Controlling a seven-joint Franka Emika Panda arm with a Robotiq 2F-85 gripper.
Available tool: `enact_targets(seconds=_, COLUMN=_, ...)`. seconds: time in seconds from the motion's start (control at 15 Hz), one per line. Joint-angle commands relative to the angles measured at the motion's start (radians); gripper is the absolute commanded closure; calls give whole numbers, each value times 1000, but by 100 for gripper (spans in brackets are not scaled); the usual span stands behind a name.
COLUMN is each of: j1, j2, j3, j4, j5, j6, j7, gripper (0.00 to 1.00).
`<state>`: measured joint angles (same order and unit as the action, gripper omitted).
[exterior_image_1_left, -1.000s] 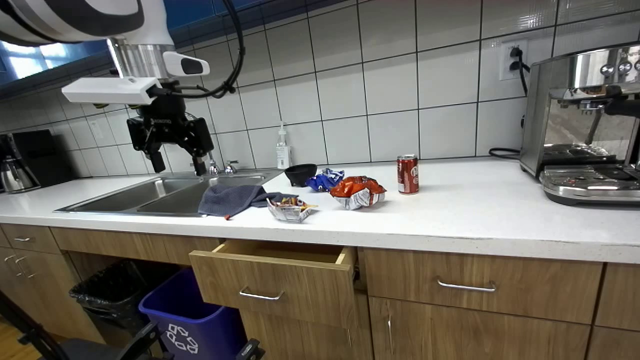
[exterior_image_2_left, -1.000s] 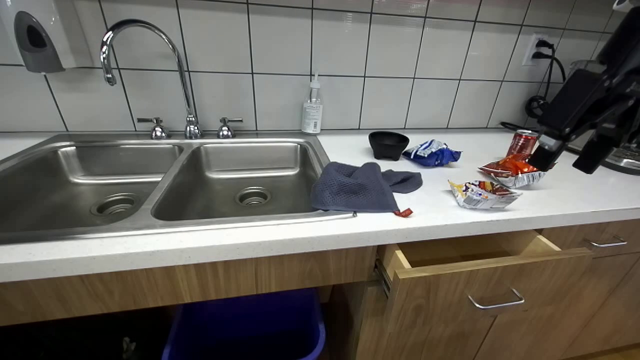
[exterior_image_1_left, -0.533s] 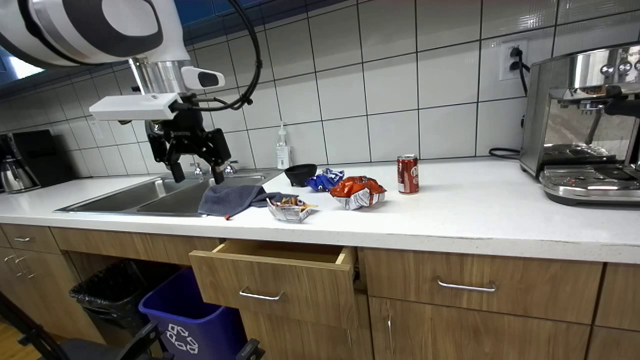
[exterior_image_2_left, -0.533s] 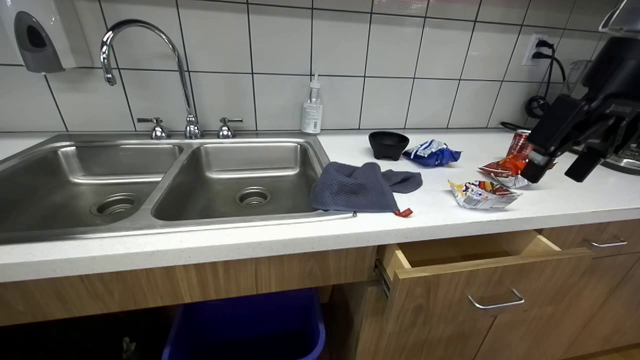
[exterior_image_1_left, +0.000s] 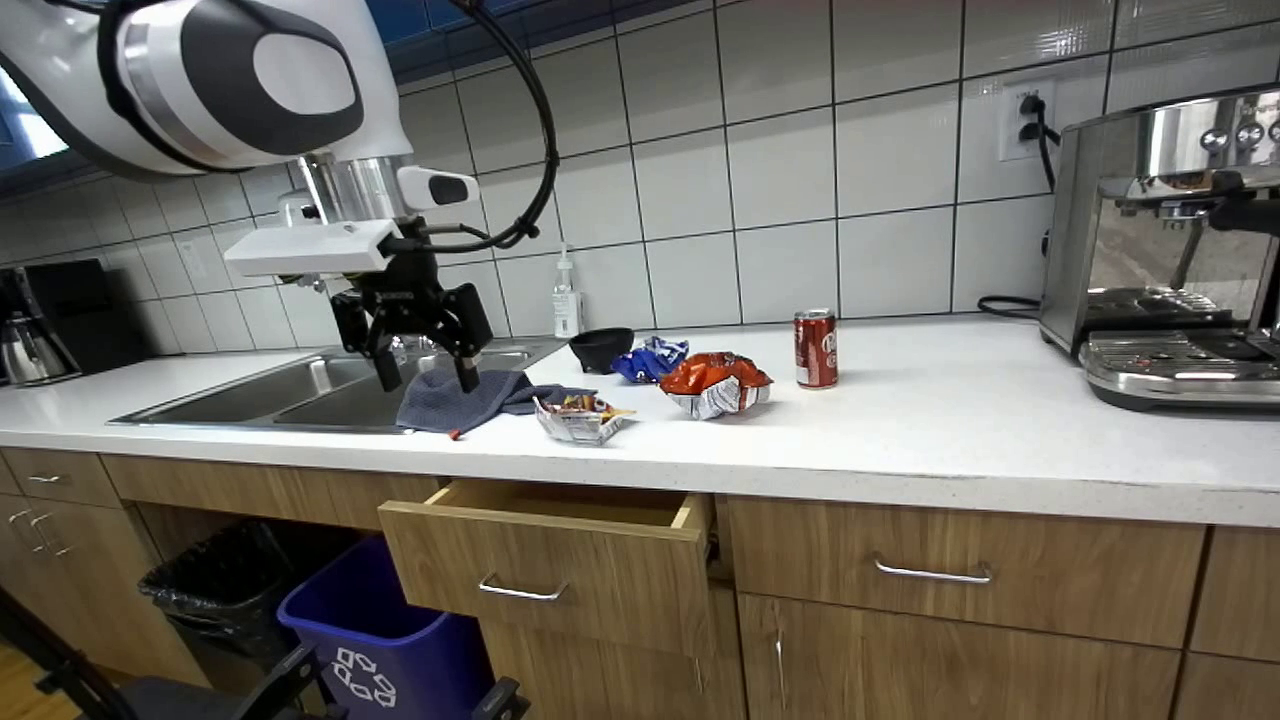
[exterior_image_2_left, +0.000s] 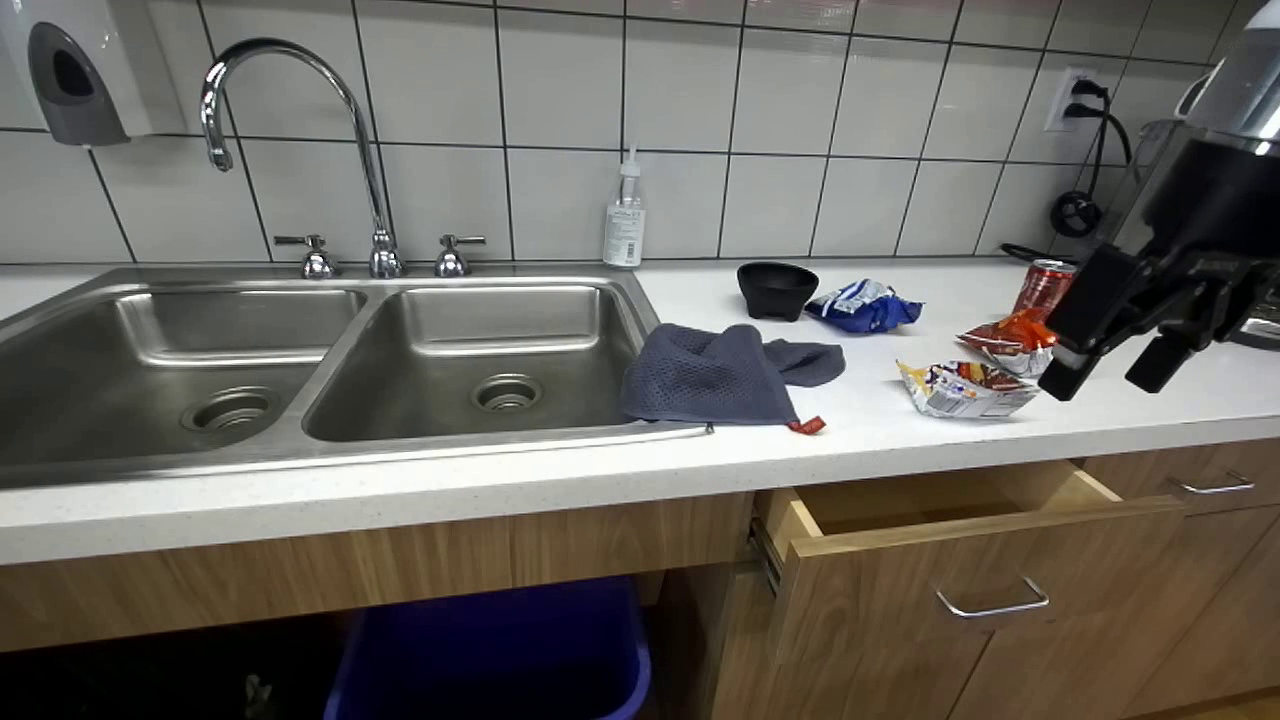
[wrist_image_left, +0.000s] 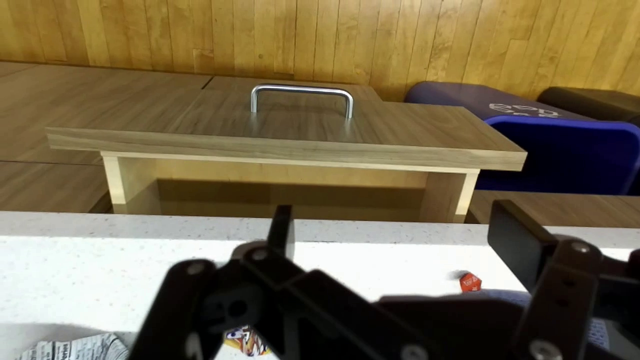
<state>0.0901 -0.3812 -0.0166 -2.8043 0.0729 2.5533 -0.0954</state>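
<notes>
My gripper (exterior_image_1_left: 428, 375) hangs above the white counter, fingers pointing down and wide apart, nothing between them. In the wrist view the counter's front edge and a pulled-out wooden drawer (wrist_image_left: 290, 142) show beyond the fingers (wrist_image_left: 520, 240). A grey-blue cloth (exterior_image_2_left: 710, 375) with a red tag (wrist_image_left: 470, 282) lies at the sink's edge. Close by in both exterior views are a crumpled yellow-and-silver snack bag (exterior_image_2_left: 965, 390), an orange one (exterior_image_1_left: 712, 385) and a blue one (exterior_image_1_left: 650, 360). None of these appears to be touched by the gripper.
A double steel sink (exterior_image_2_left: 340, 370) adjoins the cloth. Behind stand a black bowl (exterior_image_2_left: 777, 290), a pump bottle (exterior_image_2_left: 625, 215) and a red can (exterior_image_1_left: 816, 348). An espresso machine (exterior_image_1_left: 1190, 250) stands farther along. Below the counter are a blue recycling bin (exterior_image_1_left: 390, 640) and a black-lined bin (exterior_image_1_left: 235, 590).
The arm has come down toward the counter, shifting right in one exterior view and slightly left in the other. The fingers have stayed apart. Drawer, bags and cloth have not moved.
</notes>
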Motion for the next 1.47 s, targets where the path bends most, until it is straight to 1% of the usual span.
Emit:
enact_targets(seconds=0.0, j1=-26, j2=52, j3=-10, j4=1, j5=-31, j6=43, j7=-34, gripper=0)
enact_targets(seconds=0.67, j1=-65, j2=217, j3=-49, j4=19, j5=-67, j6=154, j7=-100, gripper=0)
enact_targets(seconds=1.07, j1=-93, j2=328, j3=-52, j4=59, j5=-115, j6=202, j7=-125, gripper=0)
enact_targets(seconds=1.4, j1=-114, j2=419, j3=-51, j4=91, j5=-185, j6=267, j7=-106, gripper=0)
